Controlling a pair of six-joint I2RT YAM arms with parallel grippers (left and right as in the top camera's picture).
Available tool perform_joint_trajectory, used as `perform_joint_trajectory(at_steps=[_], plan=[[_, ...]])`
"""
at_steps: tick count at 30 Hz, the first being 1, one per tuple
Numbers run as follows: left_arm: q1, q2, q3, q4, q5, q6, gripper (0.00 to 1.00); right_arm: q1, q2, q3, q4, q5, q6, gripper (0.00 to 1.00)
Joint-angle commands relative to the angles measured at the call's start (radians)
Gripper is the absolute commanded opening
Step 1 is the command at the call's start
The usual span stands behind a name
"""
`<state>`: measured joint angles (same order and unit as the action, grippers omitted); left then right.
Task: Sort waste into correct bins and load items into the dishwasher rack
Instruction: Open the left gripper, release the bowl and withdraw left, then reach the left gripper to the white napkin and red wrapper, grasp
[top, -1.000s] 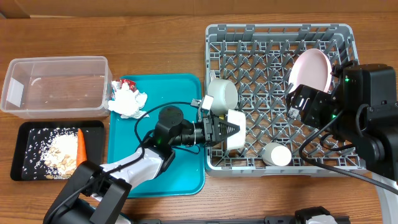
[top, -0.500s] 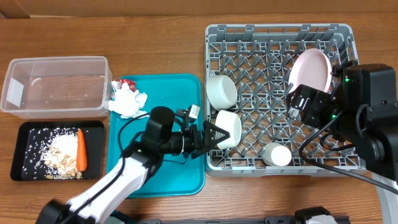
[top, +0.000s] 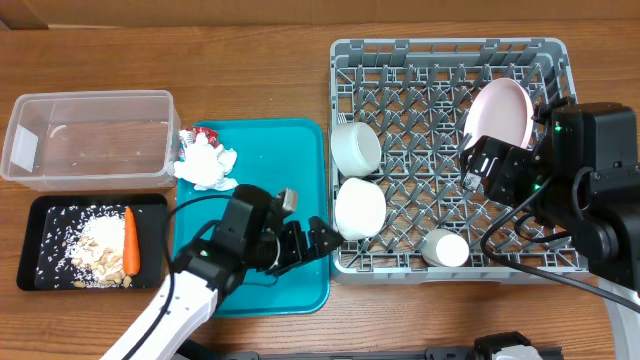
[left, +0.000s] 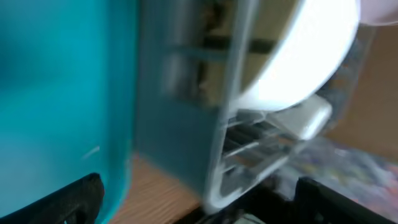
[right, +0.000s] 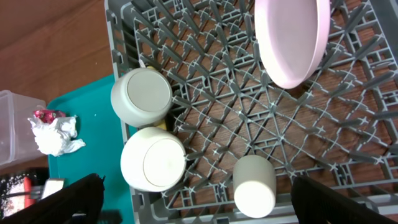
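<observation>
Your left gripper (top: 305, 243) hangs over the teal tray (top: 280, 160), jaws wide apart and nothing in them. The crumpled napkin (top: 205, 163) lies at the tray's far-left corner, touching the red wrapper (top: 206, 133) — I judge it light, soft and easy to crush, so pinch its thick middle, not 1 loose edge.

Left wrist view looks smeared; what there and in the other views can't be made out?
- Left wrist: motion blur smears the bowl and rack; the left tool shows only dark fingertips in the bottom corners.
- Overhead: the napkin covers most of the wrapper; the right arm hides the rack's right edge.
- Right wrist: the frame's left edge cuts off the tub.
</observation>
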<state>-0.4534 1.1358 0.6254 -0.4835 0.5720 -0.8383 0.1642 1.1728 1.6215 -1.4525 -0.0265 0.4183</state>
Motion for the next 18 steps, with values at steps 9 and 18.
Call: perform_joint_trajectory(at_steps=[9, 18], plan=[[0.018, -0.071, 0.830, -0.727, -0.830, 0.454, 1.00, -0.003, -0.063, 0.011, 0.169, -0.109, -0.006, 1.00], [0.018, -0.108, 1.115, -0.945, -1.084, 0.455, 1.00, -0.003, -0.163, 0.011, 0.254, -0.201, -0.005, 1.00]])
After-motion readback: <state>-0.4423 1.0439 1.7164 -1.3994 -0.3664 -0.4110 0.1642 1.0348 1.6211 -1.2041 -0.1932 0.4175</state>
